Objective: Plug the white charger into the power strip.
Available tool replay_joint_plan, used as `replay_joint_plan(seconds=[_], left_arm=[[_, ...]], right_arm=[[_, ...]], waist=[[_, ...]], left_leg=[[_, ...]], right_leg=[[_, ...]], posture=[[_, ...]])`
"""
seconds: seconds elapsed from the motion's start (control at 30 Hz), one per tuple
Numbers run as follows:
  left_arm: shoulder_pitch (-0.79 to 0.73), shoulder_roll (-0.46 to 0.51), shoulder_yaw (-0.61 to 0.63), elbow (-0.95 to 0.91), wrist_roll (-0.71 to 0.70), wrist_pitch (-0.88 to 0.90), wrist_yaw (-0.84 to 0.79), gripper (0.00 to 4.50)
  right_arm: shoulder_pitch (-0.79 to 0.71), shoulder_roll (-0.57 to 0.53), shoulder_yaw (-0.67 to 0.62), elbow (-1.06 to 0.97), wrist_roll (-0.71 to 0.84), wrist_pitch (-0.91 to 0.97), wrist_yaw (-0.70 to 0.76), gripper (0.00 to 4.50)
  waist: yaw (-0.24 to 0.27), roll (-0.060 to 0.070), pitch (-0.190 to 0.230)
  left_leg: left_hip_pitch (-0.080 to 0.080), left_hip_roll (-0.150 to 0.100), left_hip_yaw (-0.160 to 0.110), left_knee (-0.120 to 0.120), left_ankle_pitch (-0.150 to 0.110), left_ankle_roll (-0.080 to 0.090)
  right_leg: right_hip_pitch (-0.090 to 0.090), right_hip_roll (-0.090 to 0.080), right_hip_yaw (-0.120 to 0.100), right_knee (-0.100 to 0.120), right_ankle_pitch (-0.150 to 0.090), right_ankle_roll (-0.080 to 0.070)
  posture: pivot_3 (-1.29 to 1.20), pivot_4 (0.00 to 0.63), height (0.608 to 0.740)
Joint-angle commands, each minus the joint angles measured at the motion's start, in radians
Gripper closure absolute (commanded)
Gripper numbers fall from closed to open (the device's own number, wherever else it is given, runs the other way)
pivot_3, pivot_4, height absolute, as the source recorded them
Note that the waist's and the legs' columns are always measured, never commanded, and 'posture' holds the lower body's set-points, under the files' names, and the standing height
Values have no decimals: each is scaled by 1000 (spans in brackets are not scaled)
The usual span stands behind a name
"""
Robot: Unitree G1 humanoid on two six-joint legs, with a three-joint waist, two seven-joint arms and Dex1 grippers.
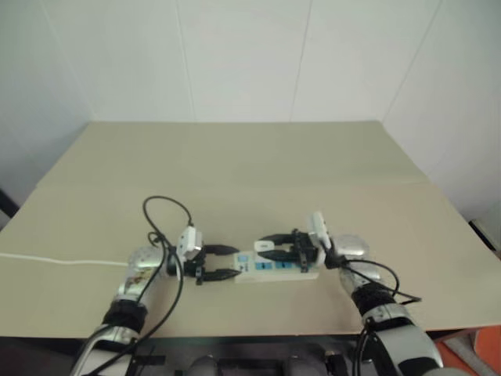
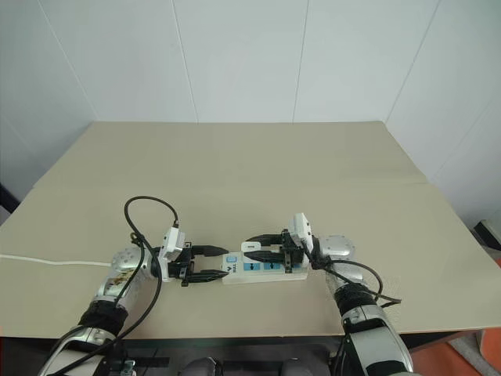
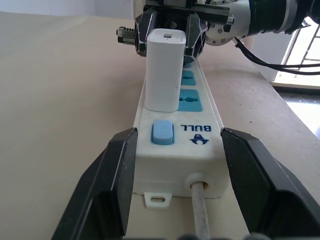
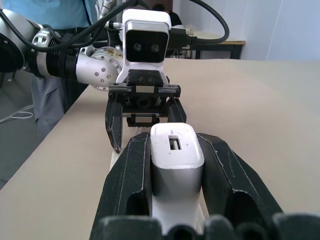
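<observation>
Lying flat near the front edge of a beige worktop (image 2: 258, 164), the power strip (image 2: 262, 268) runs left to right between the two arms, its thin white cord (image 2: 47, 261) trailing off toward the left edge. The left gripper (image 2: 210, 263) reaches in from the left, its two black fingers (image 3: 112, 190) pressed against either side of the strip's end, where the cord enters; they are clamped on the power strip. That end carries a pale blue switch (image 3: 162, 133) and a printed brand mark. The right gripper (image 2: 258, 247) comes in from the other side, pointing toward the left one, with its fingers (image 4: 132, 180) shut tight on the white charger (image 4: 176, 165). In the left wrist view the white charger (image 3: 163, 70) stands upright on the strip, over the blue socket nearest the switch, its base meeting the strip's face; whether the prongs are fully seated cannot be told. Two more blue sockets (image 3: 189, 77) show beyond it.

The worktop is plain and matte, with a faint seam running across its middle. White panelled walls (image 2: 250, 55) rise behind and to both sides. In the right wrist view a person (image 4: 65, 15) in a light blue top stands beyond the left arm, and a second table (image 4: 220, 44) sits further back near a bright wall.
</observation>
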Motion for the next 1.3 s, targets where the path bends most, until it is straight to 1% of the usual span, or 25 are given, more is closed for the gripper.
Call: replay_joint_plan(seconds=[0.03,0.23,0.27,0.33,0.37,0.43,0.6,0.63,0.8,0.9,1.0,1.1,1.13,1.27,1.3], left_arm=[[16,7,-20,-7,11,6,-19,1676],[15,8,-21,-6,12,5,-21,1676],[15,8,-21,-6,12,5,-21,1676],[16,8,-21,-7,12,5,-21,1676],[17,8,-21,-7,12,5,-21,1676],[17,8,-21,-8,12,5,-20,1676],[18,8,-20,-8,12,5,-19,1676],[18,7,-20,-7,12,4,-18,1676],[16,2,-2,-17,-16,13,-22,1676],[0,-13,36,-43,-105,95,-58,1676],[-4,12,44,-95,-150,161,-116,1102],[12,32,65,-155,-182,208,-113,184],[27,59,71,-181,-184,221,-119,22],[82,115,136,-243,-189,213,-62,22],[92,144,159,-255,-191,219,-57,22]], right_arm=[[44,-35,13,84,-79,-2,-18,3378],[37,-40,25,87,-85,32,-17,3378],[36,-41,26,88,-88,31,-18,3378],[38,-40,24,91,-91,0,-26,2664],[40,-38,20,90,-87,-20,-23,2462],[45,-33,8,87,-77,-54,-12,1812],[45,-33,-24,69,-43,-91,43,155],[44,-39,-28,67,-41,-97,58,25],[37,-76,-53,42,-26,-100,101,25],[36,-99,-63,27,-16,-97,105,25],[43,-124,-73,17,-5,-96,103,0],[55,-148,-85,-2,7,-90,105,0],[63,-159,-93,-17,15,-86,105,0],[90,-211,-128,-79,44,-75,100,0],[98,-238,-148,-99,48,-74,81,0]], waist=[[0,0,0],[0,0,0],[0,0,0],[0,0,0],[1,-1,0],[0,-2,-1],[-1,-2,-1],[-1,-2,-1],[-1,-2,-1],[-2,-2,0],[-3,-2,1],[-4,-2,2],[-4,-2,3],[-12,1,9],[-13,1,11]], left_leg=[[0,0,0,0,0,0],[0,0,0,0,0,0],[0,0,0,0,0,0],[0,0,0,0,0,0],[0,0,0,0,0,0],[0,0,0,-1,0,0],[0,0,0,-1,0,0],[0,0,0,-1,0,0],[0,0,0,-1,0,0],[-1,0,0,-1,0,0],[-7,0,0,-1,0,0],[-9,1,0,-2,0,0],[-9,1,0,-2,0,0],[-10,1,1,-3,0,0],[-10,1,1,-3,0,0]], right_leg=[[0,0,0,0,0,0],[0,0,0,0,0,-2],[0,0,0,0,-1,-4],[0,0,0,0,-2,-5],[0,0,0,0,-2,-5],[0,0,0,-1,-2,-5],[0,0,0,-1,-2,-5],[0,0,0,-1,-2,-5],[0,0,0,-1,-2,-5],[-2,0,0,-1,-3,-6],[-8,1,0,0,1,-3],[-9,1,0,-1,1,-3],[-9,1,0,-1,1,-3],[-11,1,1,-2,1,-3],[-11,0,1,-2,1,-3]], posture=[[0,150,740],[0,150,740],[0,150,740],[0,150,740],[0,150,740],[0,150,740],[0,150,740],[0,150,740],[0,150,740],[0,150,740],[0,150,740],[0,150,740],[0,150,740],[0,150,740],[0,150,740]])
